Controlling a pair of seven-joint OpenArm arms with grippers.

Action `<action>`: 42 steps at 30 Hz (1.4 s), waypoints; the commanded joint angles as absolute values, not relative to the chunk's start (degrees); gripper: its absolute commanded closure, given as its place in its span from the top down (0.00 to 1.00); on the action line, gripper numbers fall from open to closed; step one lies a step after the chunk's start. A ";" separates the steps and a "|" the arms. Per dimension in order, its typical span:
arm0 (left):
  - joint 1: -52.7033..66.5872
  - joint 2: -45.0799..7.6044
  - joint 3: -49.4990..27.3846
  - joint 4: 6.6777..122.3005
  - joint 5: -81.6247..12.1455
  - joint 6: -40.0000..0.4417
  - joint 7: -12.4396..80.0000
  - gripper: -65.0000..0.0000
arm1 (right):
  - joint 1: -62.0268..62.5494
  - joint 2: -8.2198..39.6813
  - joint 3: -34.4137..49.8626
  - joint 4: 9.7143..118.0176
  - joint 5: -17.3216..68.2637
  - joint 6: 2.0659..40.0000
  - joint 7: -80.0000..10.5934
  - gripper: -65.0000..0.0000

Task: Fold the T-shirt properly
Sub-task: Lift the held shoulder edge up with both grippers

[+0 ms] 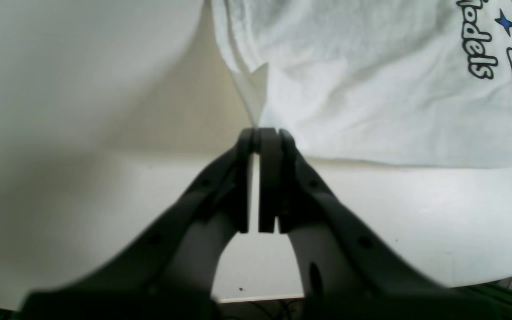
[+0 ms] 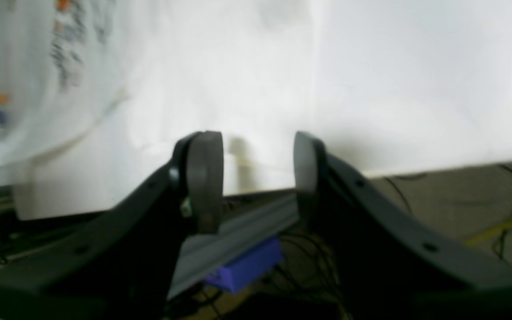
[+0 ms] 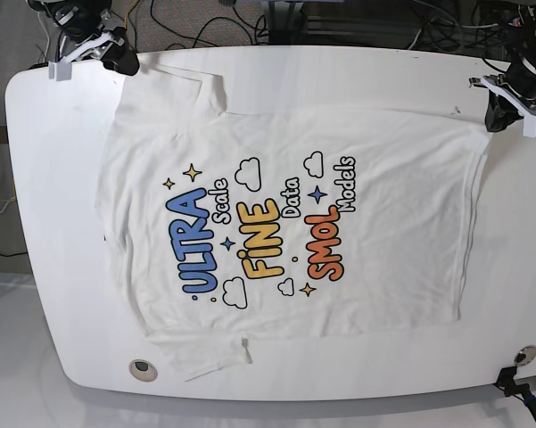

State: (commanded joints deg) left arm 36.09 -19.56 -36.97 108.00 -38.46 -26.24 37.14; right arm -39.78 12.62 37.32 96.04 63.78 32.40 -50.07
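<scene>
The white T-shirt [image 3: 276,223] lies spread flat on the table, print side up, with "ULTRA", "FINE" and "SMOL" across its middle. At the far right of the base view my left gripper [image 3: 498,114] sits at a corner of the shirt. In the left wrist view its jaws [image 1: 262,133] are pressed together right at that corner of the T-shirt [image 1: 371,89], and creases run into the tips. My right gripper [image 3: 120,61] is at the far left corner, by a sleeve. Seen from its own wrist, the right gripper [image 2: 256,171] stands open over the table edge, with the T-shirt [image 2: 105,66] blurred beyond it.
The white table [image 3: 53,223] has rounded corners and a round grommet [image 3: 143,367] near its front left. A black clamp [image 3: 513,379] sits at the front right. Cables lie on the floor behind the table. A purple block [image 2: 245,266] hangs under the table rail.
</scene>
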 joint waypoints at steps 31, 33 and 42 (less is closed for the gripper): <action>36.00 -19.56 -36.88 108.00 -38.37 -26.24 37.14 0.02 | -31.78 9.01 36.79 91.47 63.08 32.40 -57.89 0.39; 36.00 -19.56 -36.88 108.00 -38.37 -26.24 37.14 0.02 | -31.08 9.01 36.79 91.56 63.08 32.40 -57.89 0.39; 36.00 -19.56 -36.79 108.00 -38.37 -26.24 37.14 0.02 | -29.58 9.19 36.79 91.56 63.08 32.40 -57.89 0.00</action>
State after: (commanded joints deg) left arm 36.00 -19.56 -36.79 108.00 -38.37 -26.24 37.14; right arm -29.58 9.19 36.79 91.56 63.08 32.40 -57.89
